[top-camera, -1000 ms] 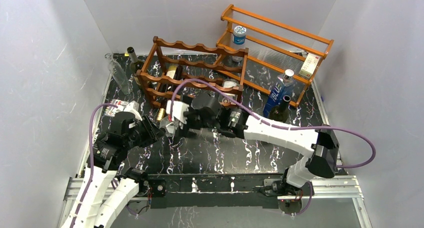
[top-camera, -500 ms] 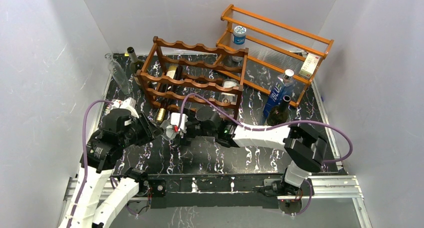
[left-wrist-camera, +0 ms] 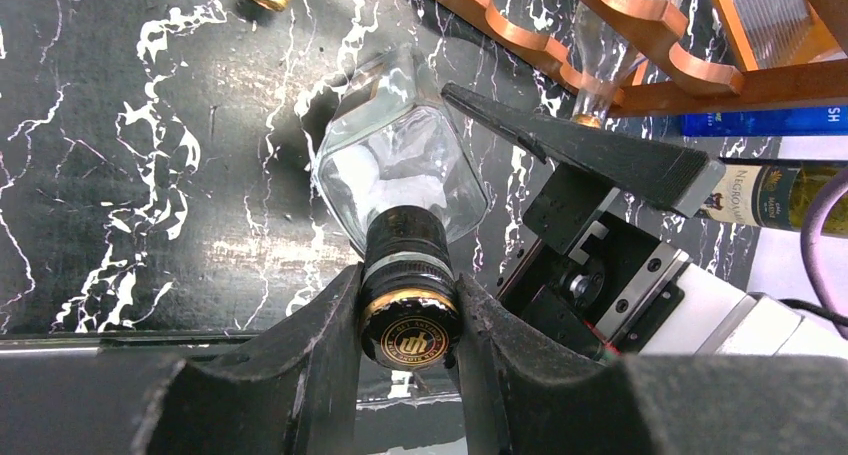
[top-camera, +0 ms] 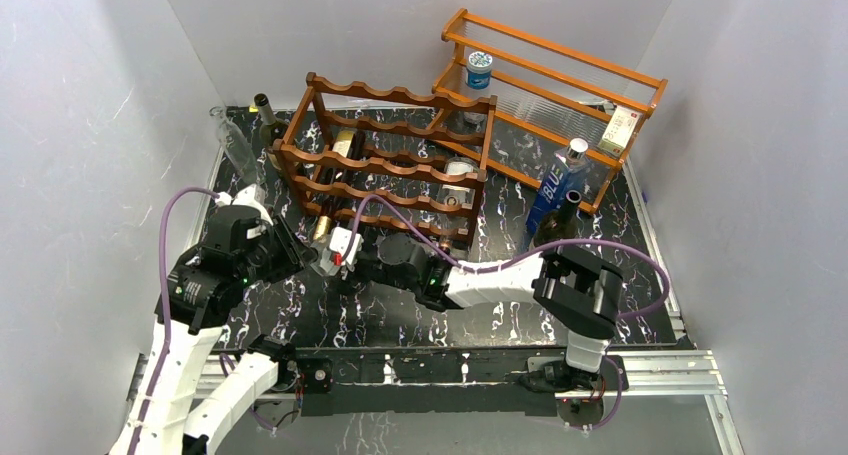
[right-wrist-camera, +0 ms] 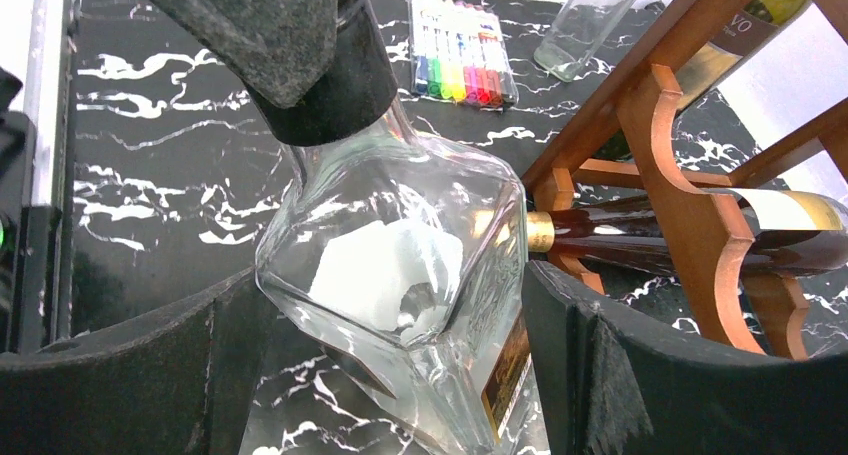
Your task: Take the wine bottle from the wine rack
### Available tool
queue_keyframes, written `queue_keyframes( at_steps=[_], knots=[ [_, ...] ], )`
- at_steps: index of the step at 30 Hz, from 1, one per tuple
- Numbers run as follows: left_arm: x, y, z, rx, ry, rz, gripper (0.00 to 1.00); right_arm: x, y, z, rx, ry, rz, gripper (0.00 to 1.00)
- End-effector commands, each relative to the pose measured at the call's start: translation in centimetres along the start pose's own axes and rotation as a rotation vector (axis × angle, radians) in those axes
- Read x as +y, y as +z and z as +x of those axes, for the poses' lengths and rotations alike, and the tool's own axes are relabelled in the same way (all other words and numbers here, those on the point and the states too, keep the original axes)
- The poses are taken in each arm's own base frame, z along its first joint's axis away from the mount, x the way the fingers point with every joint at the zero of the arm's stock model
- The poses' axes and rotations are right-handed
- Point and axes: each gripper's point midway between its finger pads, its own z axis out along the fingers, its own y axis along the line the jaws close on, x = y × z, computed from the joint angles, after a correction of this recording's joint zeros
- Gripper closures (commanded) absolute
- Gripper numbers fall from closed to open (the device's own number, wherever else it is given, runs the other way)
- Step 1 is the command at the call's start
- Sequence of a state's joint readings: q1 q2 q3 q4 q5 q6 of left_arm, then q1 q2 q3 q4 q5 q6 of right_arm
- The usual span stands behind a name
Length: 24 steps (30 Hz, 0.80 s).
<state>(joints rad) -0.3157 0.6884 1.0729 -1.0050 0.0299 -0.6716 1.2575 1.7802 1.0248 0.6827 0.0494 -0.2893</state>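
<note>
A clear square glass bottle (left-wrist-camera: 400, 165) with a black, gold-crested cap hangs over the table in front of the dark reddish-brown wine rack (top-camera: 390, 165). It is out of the slots. My left gripper (left-wrist-camera: 408, 275) is shut on its cap. My right gripper (right-wrist-camera: 390, 275) is open around the bottle's body (right-wrist-camera: 390, 215). In the top view the bottle (top-camera: 325, 255) lies between the left gripper (top-camera: 300, 255) and the right gripper (top-camera: 345, 260), just off the rack's near left corner.
The rack (right-wrist-camera: 690, 205) holds several bottles, one dark with gold foil (right-wrist-camera: 650, 230). An orange shelf (top-camera: 560, 75) stands at the back right with a blue bottle (top-camera: 555, 185) and a dark bottle (top-camera: 560, 220) before it. A marker pack (right-wrist-camera: 460, 50) lies at the left.
My right arm has moved left and nearer, to the clear bottle. The left gripper still grips its cap.
</note>
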Motion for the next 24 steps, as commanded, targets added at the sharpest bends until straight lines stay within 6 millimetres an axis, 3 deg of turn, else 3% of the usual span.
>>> queue_keyframes(
  at_steps=[1, 6, 11, 16, 18, 22, 24],
  knots=[
    [-2.5, -2.0, -1.3, -0.022, -0.003, 0.093, 1.00, -0.8, 1.1, -1.4, -0.067, 0.132, 0.092, 0.03],
    [-2.5, -2.1, -2.0, -0.021, -0.089, 0.037, 1.00, -1.0, 1.6, -1.2, -0.096, 0.068, 0.304, 0.02],
    [-2.0, -2.2, -2.5, -0.031, -0.141, -0.017, 1.00, -2.9, 1.7, -0.7, -0.085, 0.060, 0.508, 0.02],
    [-1.8, -2.3, -2.8, -0.036, -0.148, -0.038, 1.00, -3.4, 2.4, -1.0, -0.093, 0.033, 0.539, 0.04],
    [-1.7, -2.5, -3.0, -0.042, -0.141, -0.043, 1.00, -3.1, 2.5, -1.2, -0.102, 0.026, 0.515, 0.14],
    [-2.3, -2.9, -3.8, -0.068, -0.098, -0.015, 0.98, -1.7, 2.4, -1.9, -0.136, 0.053, 0.419, 0.48],
    [-2.9, -3.0, -4.1, -0.074, -0.078, 0.013, 0.72, -1.3, 2.2, -2.3, -0.144, 0.079, 0.391, 0.61]
  ],
)
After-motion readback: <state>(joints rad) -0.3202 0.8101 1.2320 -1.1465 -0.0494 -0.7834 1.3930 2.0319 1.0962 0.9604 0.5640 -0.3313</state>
